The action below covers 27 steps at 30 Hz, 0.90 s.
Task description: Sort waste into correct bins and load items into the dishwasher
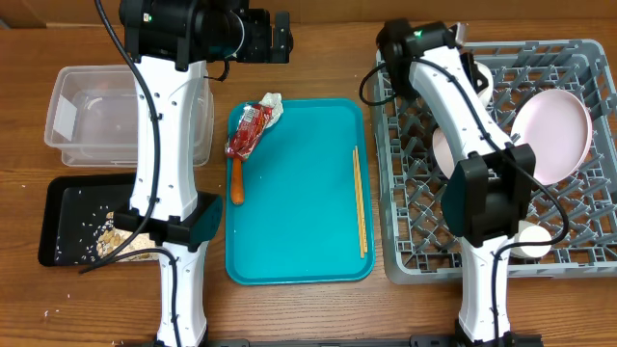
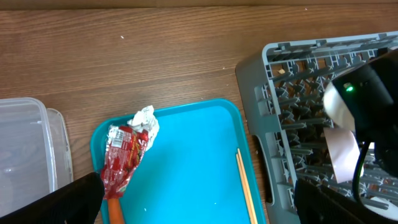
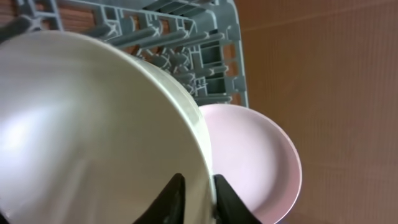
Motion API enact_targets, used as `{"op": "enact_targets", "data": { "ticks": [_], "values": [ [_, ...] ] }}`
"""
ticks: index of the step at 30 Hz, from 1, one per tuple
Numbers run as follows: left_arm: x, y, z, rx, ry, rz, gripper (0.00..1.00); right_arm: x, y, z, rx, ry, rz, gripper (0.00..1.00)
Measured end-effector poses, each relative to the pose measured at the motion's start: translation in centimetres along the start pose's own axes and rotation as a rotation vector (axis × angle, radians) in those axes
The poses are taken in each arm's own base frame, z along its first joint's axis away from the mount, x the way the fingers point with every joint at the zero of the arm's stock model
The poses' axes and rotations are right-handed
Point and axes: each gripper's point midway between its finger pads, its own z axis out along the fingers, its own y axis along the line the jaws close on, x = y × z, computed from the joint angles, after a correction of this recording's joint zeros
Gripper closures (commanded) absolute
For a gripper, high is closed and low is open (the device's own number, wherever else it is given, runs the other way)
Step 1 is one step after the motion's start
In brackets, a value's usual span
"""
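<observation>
Right fingers (image 3: 169, 198) astride white bowl (image 3: 81, 137) rim

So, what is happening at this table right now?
Two robot arms are clearing up after a meal. The right tool is astride the rim of a white bowl over the grey dish rack, where the pink plate already sits. The left tool is open near the far edge of the teal tray. The red wrapper, the napkin and the carrot stick lie on that tray, not yet sorted, with the chopsticks. The food scraps are in the black tray.
</observation>
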Motion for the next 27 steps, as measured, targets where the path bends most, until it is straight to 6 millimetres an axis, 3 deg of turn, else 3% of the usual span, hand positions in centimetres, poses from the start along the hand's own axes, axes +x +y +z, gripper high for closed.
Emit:
{"op": "enact_targets", "data": {
  "ticks": [5,10,15,19,27],
  "values": [
    [0.0,0.0,0.0,0.000,0.000,0.000,0.00,0.2,1.0,-0.7,-0.024,-0.006,-0.020,0.72],
    [0.0,0.0,0.0,0.000,0.000,0.000,0.00,0.1,1.5,-1.4,-0.033,-0.019,-0.037,0.73],
    [0.0,0.0,0.0,0.000,0.000,0.000,0.00,0.0,1.3,-1.4,-0.020,-0.025,-0.051,0.89],
    [0.0,0.0,0.0,0.000,0.000,0.000,0.00,-0.2,1.0,-1.4,-0.004,-0.034,-0.041,0.96],
    [0.0,0.0,0.0,0.000,0.000,0.000,0.00,-0.4,0.7,-1.5,0.014,-0.046,-0.033,0.96]
  ]
}}
